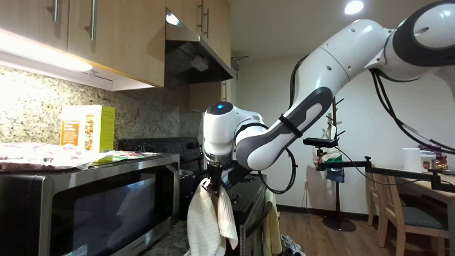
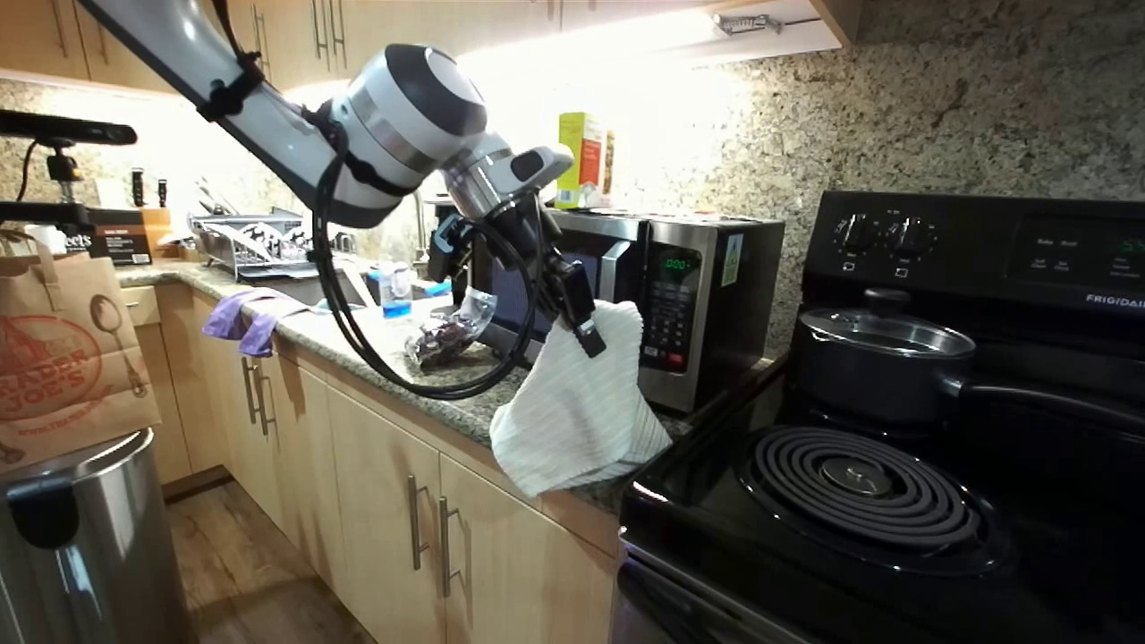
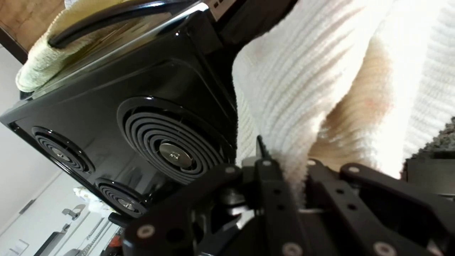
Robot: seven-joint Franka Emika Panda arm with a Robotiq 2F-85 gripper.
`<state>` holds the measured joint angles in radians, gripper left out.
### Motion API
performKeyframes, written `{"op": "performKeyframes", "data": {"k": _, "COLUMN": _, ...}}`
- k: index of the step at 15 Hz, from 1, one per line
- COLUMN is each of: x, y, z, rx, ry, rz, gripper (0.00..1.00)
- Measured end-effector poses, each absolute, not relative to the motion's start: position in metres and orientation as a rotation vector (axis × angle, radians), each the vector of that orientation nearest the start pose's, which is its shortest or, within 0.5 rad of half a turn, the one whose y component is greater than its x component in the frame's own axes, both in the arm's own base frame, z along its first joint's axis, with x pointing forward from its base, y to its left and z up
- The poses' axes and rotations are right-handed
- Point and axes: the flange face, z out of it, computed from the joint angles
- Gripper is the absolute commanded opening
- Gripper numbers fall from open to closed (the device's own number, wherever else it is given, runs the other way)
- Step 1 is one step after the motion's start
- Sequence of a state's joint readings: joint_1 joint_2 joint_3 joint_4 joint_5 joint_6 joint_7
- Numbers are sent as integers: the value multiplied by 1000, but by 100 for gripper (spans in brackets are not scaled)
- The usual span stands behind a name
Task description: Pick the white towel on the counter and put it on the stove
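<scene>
The white ribbed towel (image 2: pixel 577 411) hangs from my gripper (image 2: pixel 586 333) at the counter's front edge, just beside the black stove (image 2: pixel 680 537). In an exterior view the towel (image 1: pixel 204 220) hangs in two folds below the gripper (image 1: pixel 213 186), between microwave and stove (image 1: pixel 245 208). In the wrist view the towel (image 3: pixel 302 81) is pinched between the gripper's fingers (image 3: pixel 289 163); the right fingertip is hidden by cloth. The stove (image 3: pixel 174 78) with its coil burners lies to the left there. I cannot tell whether the towel's lower end touches the counter.
A microwave (image 2: pixel 716 304) stands on the counter (image 2: pixel 474 411) behind the towel. A lidded pot (image 2: pixel 881 367) sits on the stove's back burner, its handle pointing right. A coil burner (image 2: pixel 859 487) is in front of it. A yellowish towel (image 1: pixel 272 224) hangs on the oven handle.
</scene>
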<state>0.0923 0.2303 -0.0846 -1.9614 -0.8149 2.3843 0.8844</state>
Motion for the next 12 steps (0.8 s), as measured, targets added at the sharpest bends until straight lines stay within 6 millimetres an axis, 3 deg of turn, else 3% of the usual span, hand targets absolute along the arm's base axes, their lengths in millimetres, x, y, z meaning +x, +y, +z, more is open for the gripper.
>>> {"op": "performKeyframes", "data": {"k": 2, "x": 622, "y": 0, "z": 380, "rx": -3505, "ry": 543, "rz": -798, "gripper": 7}}
{"op": "performKeyframes", "data": {"k": 5, "x": 635, "y": -15, "z": 406, "rx": -3508, "ry": 594, "rz": -951, "gripper": 7}}
{"op": "performKeyframes", "data": {"k": 8, "x": 649, "y": -69, "z": 453, "rx": -3476, "ry": 809, "rz": -1073, "gripper": 7}}
{"op": "performKeyframes", "data": {"k": 12, "x": 646, "y": -157, "z": 501, "rx": -3438, "ry": 1068, "rz": -1185, "gripper": 9}}
